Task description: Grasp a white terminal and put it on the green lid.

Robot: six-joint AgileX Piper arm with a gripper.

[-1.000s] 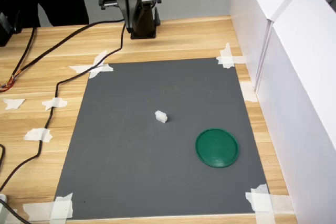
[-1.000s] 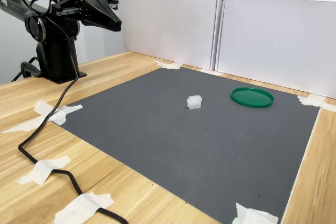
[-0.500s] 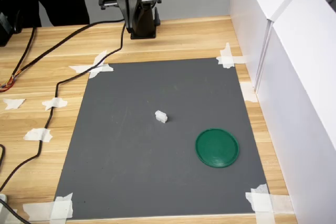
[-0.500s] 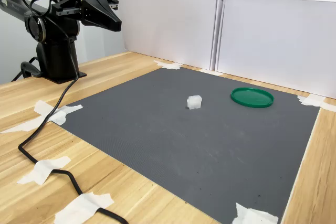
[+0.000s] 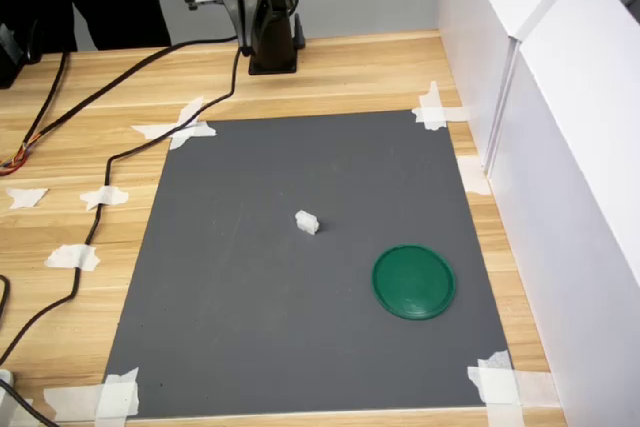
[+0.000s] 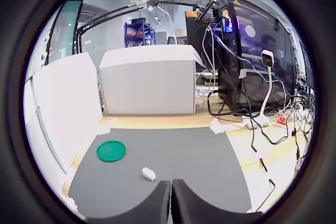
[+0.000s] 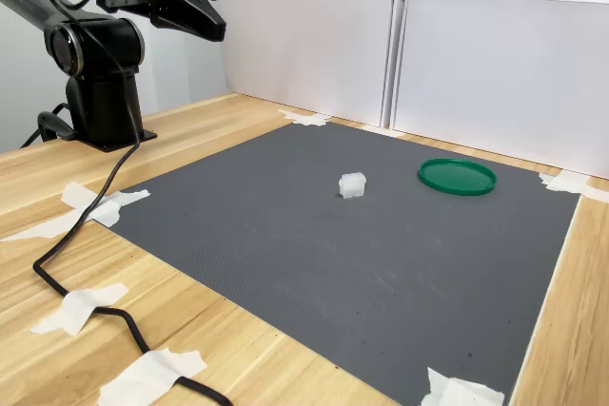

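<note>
Change noted: the claw [image 7: 214, 21] has been raised from where it sat half a second ago in the second exterior view, and the arm [image 5: 262, 7] is seen lifted above its base in the first exterior view. Terminal and lid are unmoved. This is judged to be the opening of the reach — no approach to the terminal has yet been made.

Claw: fingers are seen pressed together or nearly so in the wrist view, with only a thin line between the tips. Nothing is held and nothing is touched. It hangs in the air, well apart from the mat [image 5: 300, 347].

Terminal [image 5: 307, 221]: lying loose near the middle of the mat, well apart from the claw. In the wrist view it [image 6: 149, 173] is seen ahead of the fingertips.

Lid [image 5: 414, 282]: flat on the mat, near the terminal but clear of it — toward the white panels [image 5: 560, 147]. Its top is bare.

Worktop [image 5: 380, 72]: wood, with the mat taped at its corners; a cable [image 5: 130, 152] is run across it beside the mat's edge.

Outstanding, by judgement: opening of the claw, descent over the terminal, grasp, carry to the lid.
</note>
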